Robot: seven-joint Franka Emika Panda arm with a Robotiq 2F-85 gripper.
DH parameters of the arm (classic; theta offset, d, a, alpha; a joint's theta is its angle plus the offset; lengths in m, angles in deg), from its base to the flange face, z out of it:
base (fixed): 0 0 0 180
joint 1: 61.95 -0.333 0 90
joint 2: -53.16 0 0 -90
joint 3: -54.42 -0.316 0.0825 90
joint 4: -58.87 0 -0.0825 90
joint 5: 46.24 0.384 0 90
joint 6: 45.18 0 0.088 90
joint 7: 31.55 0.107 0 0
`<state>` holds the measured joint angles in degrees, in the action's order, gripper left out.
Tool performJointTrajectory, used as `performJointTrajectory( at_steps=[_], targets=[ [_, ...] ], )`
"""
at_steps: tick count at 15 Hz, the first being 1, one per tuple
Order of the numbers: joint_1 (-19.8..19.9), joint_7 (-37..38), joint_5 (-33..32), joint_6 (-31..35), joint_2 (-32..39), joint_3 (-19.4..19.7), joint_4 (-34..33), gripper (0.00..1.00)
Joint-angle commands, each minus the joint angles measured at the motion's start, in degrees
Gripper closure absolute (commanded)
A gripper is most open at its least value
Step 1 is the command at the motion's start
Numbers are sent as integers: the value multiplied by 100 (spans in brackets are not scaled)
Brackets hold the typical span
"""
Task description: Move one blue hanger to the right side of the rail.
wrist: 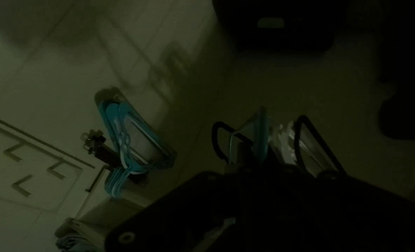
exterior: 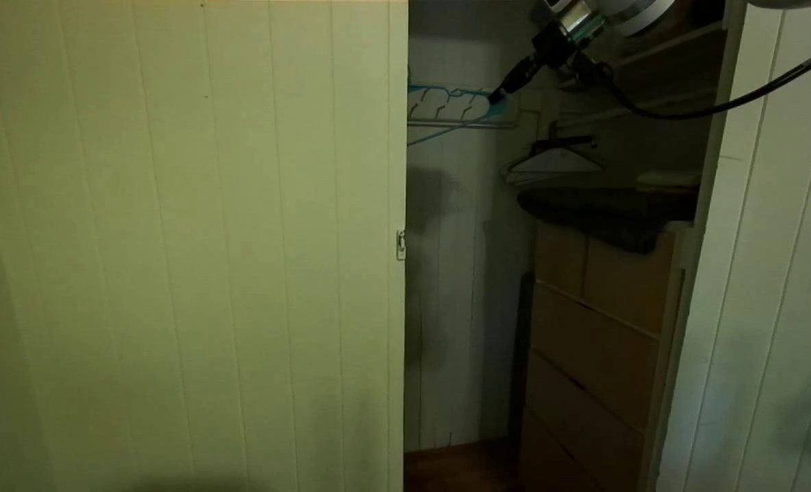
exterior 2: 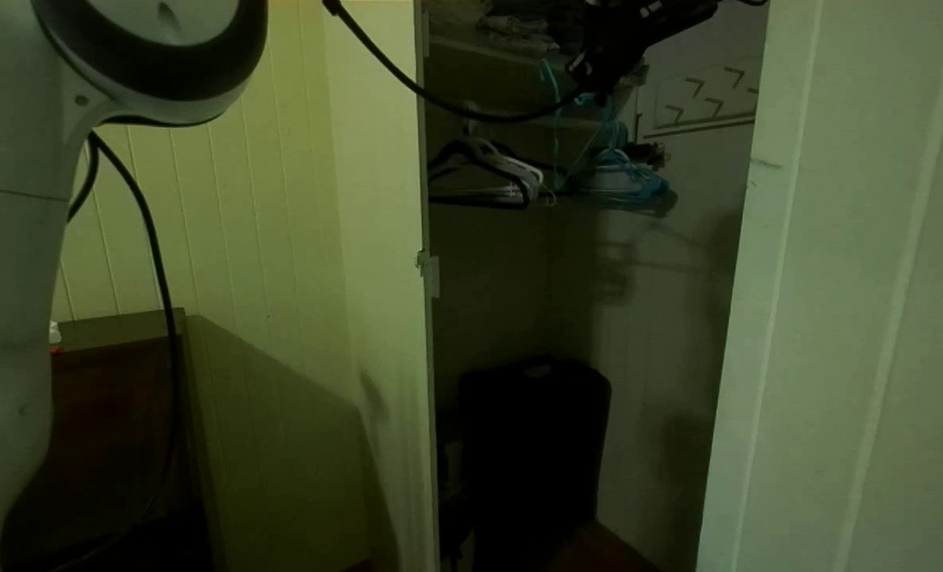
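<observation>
Presumably to carry it clear of the bunched blue hangers (wrist: 113, 113), the Robotiq gripper (exterior: 495, 98) clamps 1 light-blue hanger (wrist: 262, 133) by what looks like a corner.

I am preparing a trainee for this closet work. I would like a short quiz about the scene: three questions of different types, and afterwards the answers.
1. Multiple choice: which colour is the hanger held by the end effector? a) red b) blue c) yellow
2. True or false: in the wrist view, a cluster of blue hangers appears to the left of the held hanger.
3. Short answer: hangers of which two other colours are visible?

Key: 1. b; 2. true; 3. black hangers and white hangers.
</observation>
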<state>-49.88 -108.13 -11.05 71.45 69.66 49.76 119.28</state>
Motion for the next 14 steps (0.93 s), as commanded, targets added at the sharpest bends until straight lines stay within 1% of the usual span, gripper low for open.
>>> performJointTrajectory(
  at_steps=[1, 2, 3, 4, 5, 6, 7, 9, 12, 14],
  targets=[
    [201, 409, 118, -1141, 149, 29, -654, 98],
    [264, 531, 146, -1450, 181, 46, -760, 98],
    [252, 780, -54, -1540, 186, 118, -802, 98],
    [284, 971, -118, -1722, 201, 155, -870, 98],
    [244, 1247, -361, -1756, 204, 258, -916, 98],
    [279, 1318, -325, -1816, 229, 276, -958, 98],
    [241, 1490, -502, -1813, 243, 353, -990, 98],
    [216, 1531, -647, -1710, 338, 406, -1097, 98],
    [154, 1370, -794, -1399, 516, 399, -1198, 98],
    [48, 1340, -1102, -1079, 642, 447, -1258, 98]
  ],
)
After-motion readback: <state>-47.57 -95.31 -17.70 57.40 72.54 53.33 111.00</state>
